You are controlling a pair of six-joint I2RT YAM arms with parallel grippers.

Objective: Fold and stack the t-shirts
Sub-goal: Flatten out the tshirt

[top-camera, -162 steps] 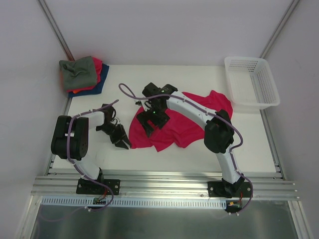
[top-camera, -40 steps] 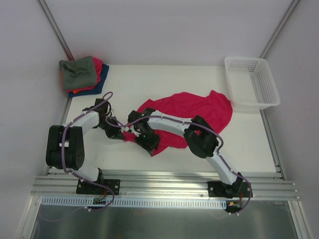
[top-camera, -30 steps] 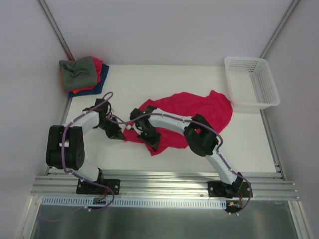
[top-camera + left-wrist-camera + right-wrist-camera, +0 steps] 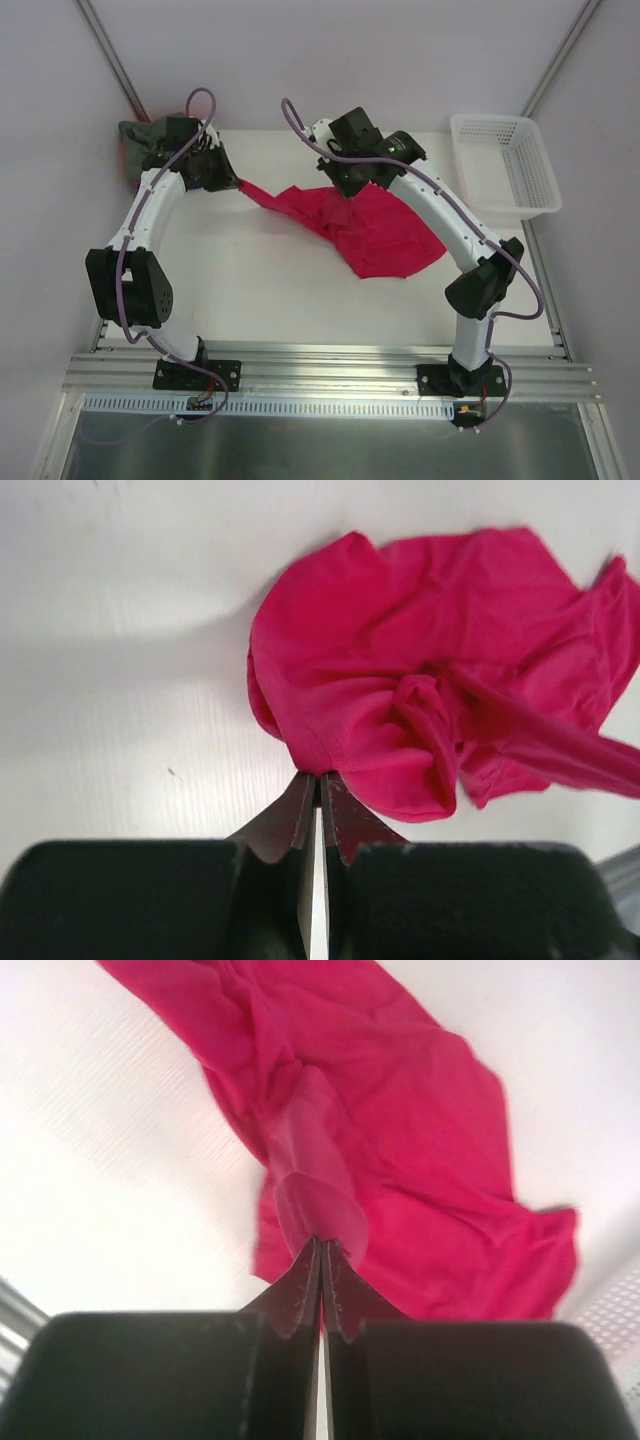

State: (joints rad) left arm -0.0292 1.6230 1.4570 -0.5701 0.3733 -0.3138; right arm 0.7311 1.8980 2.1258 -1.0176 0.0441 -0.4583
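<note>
A crimson-red t-shirt (image 4: 375, 235) hangs stretched between both grippers above the white table (image 4: 250, 290), its lower part trailing toward the right. My left gripper (image 4: 232, 182) is shut on one edge of the red t-shirt (image 4: 400, 710) at the back left. My right gripper (image 4: 343, 190) is shut on a bunched fold of the red t-shirt (image 4: 400, 1130) near the back middle. A folded grey-green t-shirt (image 4: 140, 135) lies at the back left corner, mostly hidden behind the left arm.
A white lattice basket (image 4: 505, 165) stands at the back right. Metal rails (image 4: 330, 375) run along the near edge by the arm bases. The left arm reaches over the back left corner.
Both grippers have lifted and moved toward the back, carrying the red t-shirt off the table's middle. The cloth is now pulled out between them.
</note>
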